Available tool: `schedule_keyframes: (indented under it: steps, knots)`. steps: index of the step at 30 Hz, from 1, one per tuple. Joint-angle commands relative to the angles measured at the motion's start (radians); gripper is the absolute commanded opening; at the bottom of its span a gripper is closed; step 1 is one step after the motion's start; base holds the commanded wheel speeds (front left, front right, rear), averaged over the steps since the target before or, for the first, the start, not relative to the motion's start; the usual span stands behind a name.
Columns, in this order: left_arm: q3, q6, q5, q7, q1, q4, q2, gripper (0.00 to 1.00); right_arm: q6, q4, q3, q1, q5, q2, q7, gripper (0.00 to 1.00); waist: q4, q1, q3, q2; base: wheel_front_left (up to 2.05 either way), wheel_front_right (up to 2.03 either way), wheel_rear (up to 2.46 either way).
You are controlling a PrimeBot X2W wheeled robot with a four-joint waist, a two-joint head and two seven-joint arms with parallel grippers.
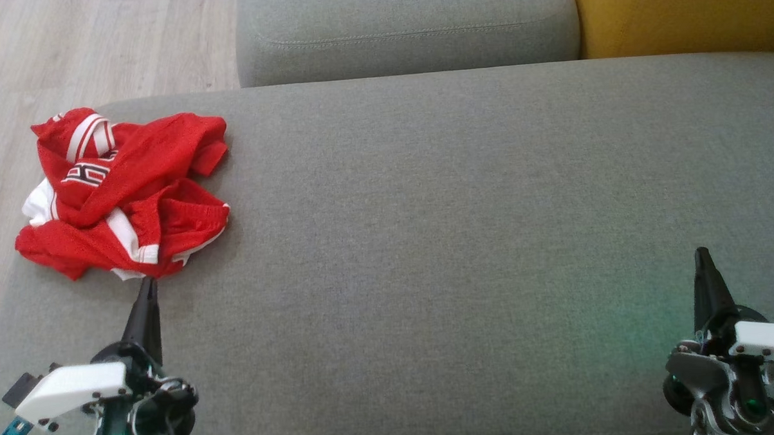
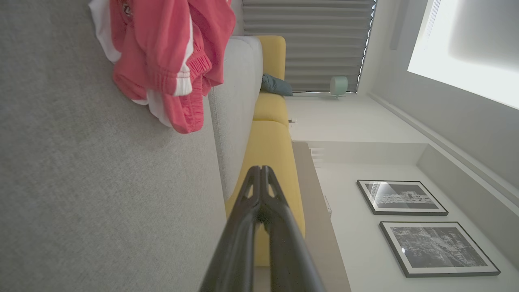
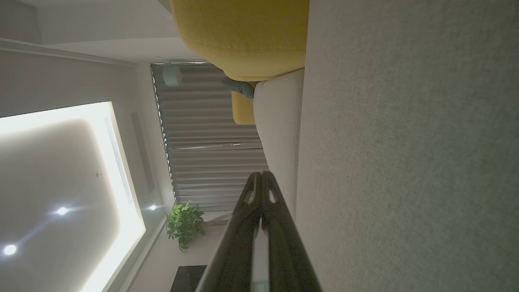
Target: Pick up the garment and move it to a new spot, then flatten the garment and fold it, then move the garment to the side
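A crumpled red garment (image 1: 125, 191) with white trim lies bunched on the far left of the grey cushion (image 1: 464, 215), partly over its left edge. In the left wrist view the garment (image 2: 166, 56) hangs at the top left. My left gripper (image 1: 148, 284) is shut, empty, its tip just short of the garment's near edge. The same gripper (image 2: 261, 168) shows its fingers pressed together in its wrist view. Far off at the lower right, my right gripper (image 1: 702, 253) is shut and empty; in the right wrist view its tips (image 3: 261, 173) meet.
A grey back cushion (image 1: 406, 30) and a yellow cushion (image 1: 682, 14) line the far side. Wooden floor (image 1: 66, 55) lies beyond the cushion's left edge. Framed pictures (image 2: 401, 196) hang on a wall.
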Motion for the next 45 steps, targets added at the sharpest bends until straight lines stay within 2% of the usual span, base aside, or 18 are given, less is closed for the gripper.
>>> schedule_keyframes:
  steps: [1, 44, 45]
  knots:
    - [0.035, -0.007, -0.001, 0.003, -0.055, -0.036, 0.008, 0.0, 0.007, -0.038, 0.021, -0.052, 0.007, -0.006, 0.006, 0.0, 0.0, 0.0, 0.0, 0.0, 0.0, 0.0, 0.0]
    - [0.035, -0.007, -0.001, 0.003, -0.055, -0.036, 0.008, 0.0, 0.007, -0.038, 0.021, -0.052, 0.007, -0.006, 0.006, 0.0, 0.0, 0.0, 0.0, 0.0, 0.0, 0.0, 0.0]
    - [0.0, 0.0, 0.0, 0.0, 0.0, 0.0, 0.0, 1.0, 0.0, 0.0, 0.0, 0.0, 0.0, 0.0, 0.0, 1.0, 0.0, 0.0, 0.0, 0.0, 0.0, 0.0, 0.0]
